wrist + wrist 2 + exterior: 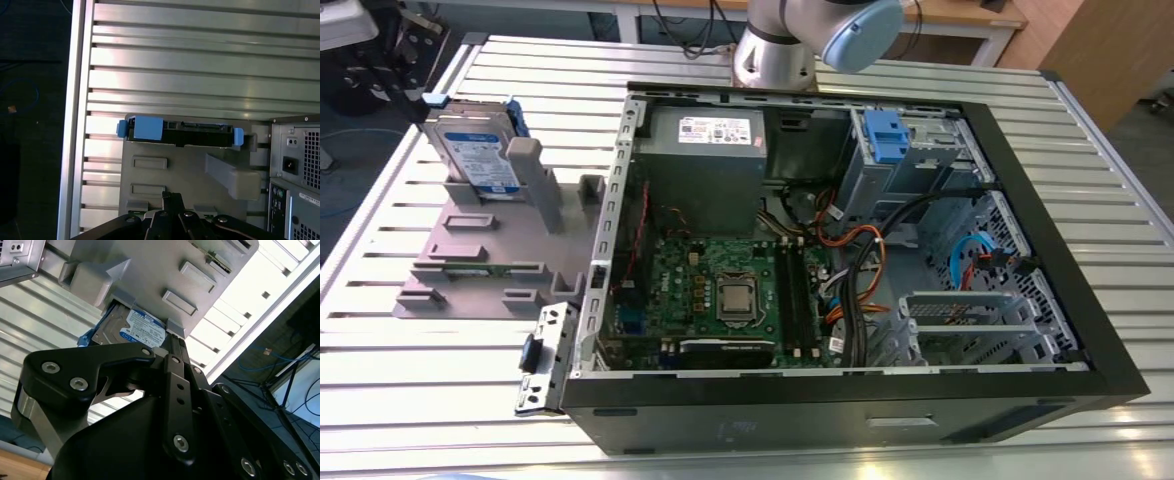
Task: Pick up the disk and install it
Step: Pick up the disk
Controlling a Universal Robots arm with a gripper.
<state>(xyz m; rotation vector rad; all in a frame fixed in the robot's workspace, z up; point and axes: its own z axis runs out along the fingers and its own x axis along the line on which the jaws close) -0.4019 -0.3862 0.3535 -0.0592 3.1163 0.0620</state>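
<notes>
My black gripper is nearest, its fingers pressed together on nothing, poised over the grey plastic holding fixture. The silver-grey hard disk in its bright blue bracket stands on edge in that fixture's slot, apart from my fingertips. It is near the slatted aluminium table edge on the exterior view's left, beside the open black computer case.

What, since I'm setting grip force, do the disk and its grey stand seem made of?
The disk: dull silver-grey casing, seemingly metal by its sheen, with a paper-like label and a bright blue bracket, probably plastic. The grey stand: matte, uniformly coloured; likely moulded or printed plastic.
</notes>
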